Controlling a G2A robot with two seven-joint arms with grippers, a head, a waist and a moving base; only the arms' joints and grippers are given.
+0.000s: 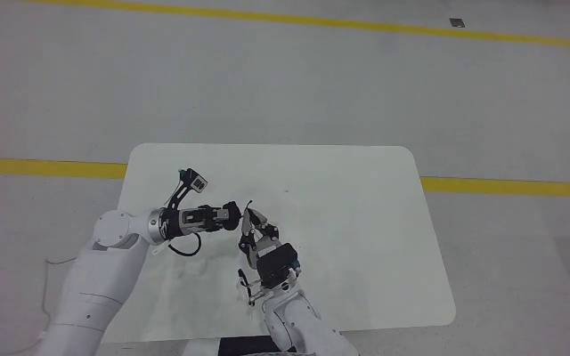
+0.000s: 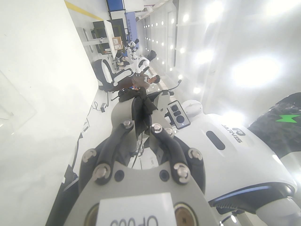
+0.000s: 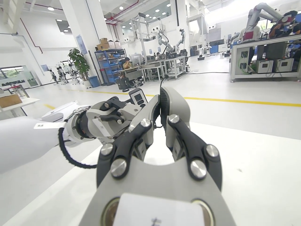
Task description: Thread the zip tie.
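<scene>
The zip tie (image 3: pixel 161 83) is a thin black strap, and its tail sticks out past the tips of my right gripper (image 3: pixel 160 99), which is shut on it. A short loop of the strap (image 3: pixel 157 123) hangs between the fingers. My left gripper (image 2: pixel 141 112) is shut too, with a thin black strand of the zip tie (image 2: pixel 139 143) running back between its fingers. In the top view the left gripper (image 1: pixel 233 214) and the right gripper (image 1: pixel 251 226) meet tip to tip above the table, a little left of its middle, with the zip tie (image 1: pixel 248 207) rising between them.
The white table (image 1: pixel 356 178) has rounded corners and bare room to the right and at the back. A small dark speck (image 1: pixel 286 190) lies near its middle. Yellow floor lines (image 1: pixel 481 185) run beyond its edges.
</scene>
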